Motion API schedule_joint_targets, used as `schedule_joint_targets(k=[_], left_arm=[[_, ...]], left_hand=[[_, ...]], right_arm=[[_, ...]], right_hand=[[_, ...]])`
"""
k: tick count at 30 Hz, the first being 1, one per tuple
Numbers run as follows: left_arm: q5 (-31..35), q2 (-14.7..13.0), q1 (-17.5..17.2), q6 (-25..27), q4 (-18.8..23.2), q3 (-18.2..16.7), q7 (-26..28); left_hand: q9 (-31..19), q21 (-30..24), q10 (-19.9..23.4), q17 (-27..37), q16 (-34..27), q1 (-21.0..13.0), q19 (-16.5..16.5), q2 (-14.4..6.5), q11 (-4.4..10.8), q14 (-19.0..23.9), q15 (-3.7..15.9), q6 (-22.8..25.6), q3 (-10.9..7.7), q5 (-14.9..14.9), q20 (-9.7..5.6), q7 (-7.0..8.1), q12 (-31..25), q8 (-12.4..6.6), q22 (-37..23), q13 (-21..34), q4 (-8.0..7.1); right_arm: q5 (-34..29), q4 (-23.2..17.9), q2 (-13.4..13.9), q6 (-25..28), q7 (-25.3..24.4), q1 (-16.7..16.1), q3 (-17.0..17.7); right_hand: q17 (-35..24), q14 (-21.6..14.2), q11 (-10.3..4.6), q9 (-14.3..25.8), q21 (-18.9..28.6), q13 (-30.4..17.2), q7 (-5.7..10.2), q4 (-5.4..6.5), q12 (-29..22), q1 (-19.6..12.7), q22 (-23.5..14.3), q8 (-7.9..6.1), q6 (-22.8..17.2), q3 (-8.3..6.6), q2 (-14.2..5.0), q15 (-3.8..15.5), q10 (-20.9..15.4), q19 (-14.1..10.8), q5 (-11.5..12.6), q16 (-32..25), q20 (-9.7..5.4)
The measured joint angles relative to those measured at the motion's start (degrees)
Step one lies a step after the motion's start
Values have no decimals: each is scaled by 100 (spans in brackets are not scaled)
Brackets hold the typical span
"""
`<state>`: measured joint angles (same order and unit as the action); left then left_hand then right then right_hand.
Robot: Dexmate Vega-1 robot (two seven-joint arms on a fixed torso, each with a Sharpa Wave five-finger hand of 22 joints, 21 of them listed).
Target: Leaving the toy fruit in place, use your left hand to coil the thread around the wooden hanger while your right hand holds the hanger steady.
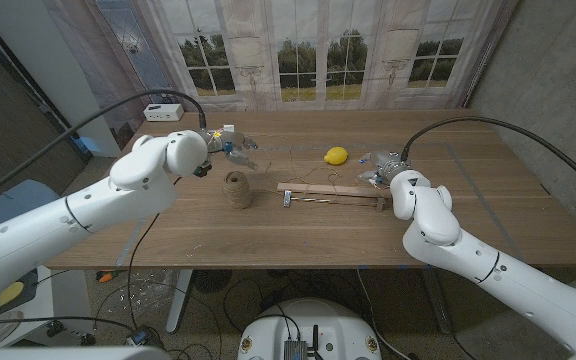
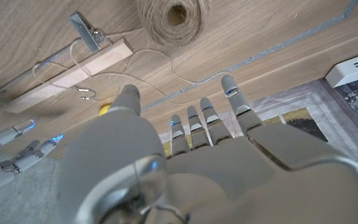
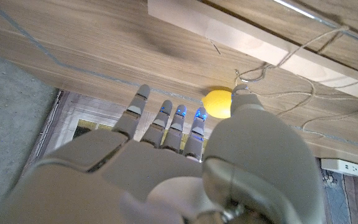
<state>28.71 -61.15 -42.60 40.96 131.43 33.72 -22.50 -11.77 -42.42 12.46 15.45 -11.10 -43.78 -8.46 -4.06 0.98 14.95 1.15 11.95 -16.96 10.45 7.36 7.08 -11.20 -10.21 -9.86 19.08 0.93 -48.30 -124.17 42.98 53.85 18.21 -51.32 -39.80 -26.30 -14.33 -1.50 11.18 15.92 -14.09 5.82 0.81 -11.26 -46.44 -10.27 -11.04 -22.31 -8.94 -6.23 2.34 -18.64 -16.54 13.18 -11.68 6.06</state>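
Note:
The wooden hanger (image 1: 333, 194) lies along the table's middle, a metal clip (image 1: 286, 198) at its left end. A ball of twine (image 1: 236, 189) stands just left of it, and loose thread (image 2: 148, 62) curls from the ball over the bar (image 2: 73, 73). A yellow toy lemon (image 1: 337, 155) sits behind the hanger. My left hand (image 1: 226, 143) hovers behind the ball, fingers spread, holding nothing. My right hand (image 1: 380, 166) hangs over the hanger's right end beside the lemon (image 3: 218, 102), fingers apart and clear of the bar (image 3: 253, 46). Its fingertips (image 2: 11, 149) show in the left wrist view.
A white power strip (image 1: 163, 112) lies at the table's back left corner. The wooden table (image 1: 488, 190) stretches bare to the right of the hanger and along its front edge. A window backdrop hangs behind.

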Motion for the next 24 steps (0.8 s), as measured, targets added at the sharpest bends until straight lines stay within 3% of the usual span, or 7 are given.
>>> schedule_joint_targets(k=[4, 9, 10, 13, 20, 21, 24], left_arm=[[-230, -3, -362, -313, -8, -320, 615], [-631, 1, -484, -919, -24, -426, 1568], [-731, 78, -969, -1090, -206, -876, 1757], [-997, 166, -1227, -1594, -396, -1139, 2265], [-1496, 302, -1444, -2629, -727, -1404, 2916], [-1599, 394, -1509, -2850, -974, -1519, 3005], [-1778, 494, -1528, -3245, -1242, -1604, 3127]], left_hand=[[30, 27, 121, -36, -39, 130, -33, -130, -78, 62, 61, 21, -10, 0, -33, 20, -53, -32, 0, -44, -68], [59, 49, 270, -99, -88, 256, -113, -219, -135, 207, 59, 105, -32, 0, -112, -2, -90, -61, 0, -83, -127], [59, 49, 285, -108, -88, 277, -117, -228, -135, 223, 75, 118, -20, 0, -116, -15, -90, -61, 0, -98, -139], [59, 49, 337, -135, -88, 308, -166, -247, -130, 268, 59, 146, -32, 0, -166, -43, -134, -61, 0, -111, -173], [85, 49, 432, -186, -125, 427, -291, -366, -185, 338, 34, 199, -45, 0, -246, -96, -134, -62, 0, -154, -206], [85, 49, 445, -189, -128, 443, -310, -364, -198, 370, 20, 217, -37, 0, -245, -114, -133, -82, 0, -160, -215], [85, 49, 470, -216, -128, 484, -331, -378, -222, 371, 18, 238, -31, 0, -266, -135, -133, -82, 0, -181, -220]], right_arm=[[621, -27, -12, -380, -705, -240, 314], [649, -13, -49, -398, -732, -443, 626], [1379, 6, -64, -932, -1467, -493, 705], [1907, 82, -113, -1360, -1932, -616, 924], [2609, 295, -222, -1982, -2458, -795, 1263], [2994, 347, -246, -2354, -2724, -824, 1317], [3356, 456, -299, -2741, -2955, -887, 1425]], right_hand=[[28, -92, 61, 0, 5, 0, -72, 24, -58, 37, 0, -41, -72, -24, -37, -10, -61, -80, -51, -19, -45], [55, -207, 132, 0, 5, -1, -155, 23, -105, 81, 0, -63, -156, -24, -81, 0, -175, -141, -88, -62, -51], [56, -221, 147, 0, 5, 0, -173, 32, -108, 81, 0, -69, -175, -33, -81, -7, -220, -153, -94, -62, -56], [81, -273, 150, 1, 5, 5, -184, 44, -108, 111, 0, -85, -228, -44, -110, 3, -256, -166, -94, -84, -69], [118, -371, 221, 1, 5, 26, -296, 22, -154, 111, 1, -85, -341, -120, -156, 1, -327, -222, -138, -106, -63], [129, -389, 222, 1, 5, 26, -318, 22, -155, 111, 1, -93, -363, -120, -173, 1, -372, -242, -138, -106, -84], [135, -390, 231, 1, 5, 26, -326, -2, -155, 111, 1, -129, -411, -144, -201, 2, -399, -253, -138, -106, -94]])
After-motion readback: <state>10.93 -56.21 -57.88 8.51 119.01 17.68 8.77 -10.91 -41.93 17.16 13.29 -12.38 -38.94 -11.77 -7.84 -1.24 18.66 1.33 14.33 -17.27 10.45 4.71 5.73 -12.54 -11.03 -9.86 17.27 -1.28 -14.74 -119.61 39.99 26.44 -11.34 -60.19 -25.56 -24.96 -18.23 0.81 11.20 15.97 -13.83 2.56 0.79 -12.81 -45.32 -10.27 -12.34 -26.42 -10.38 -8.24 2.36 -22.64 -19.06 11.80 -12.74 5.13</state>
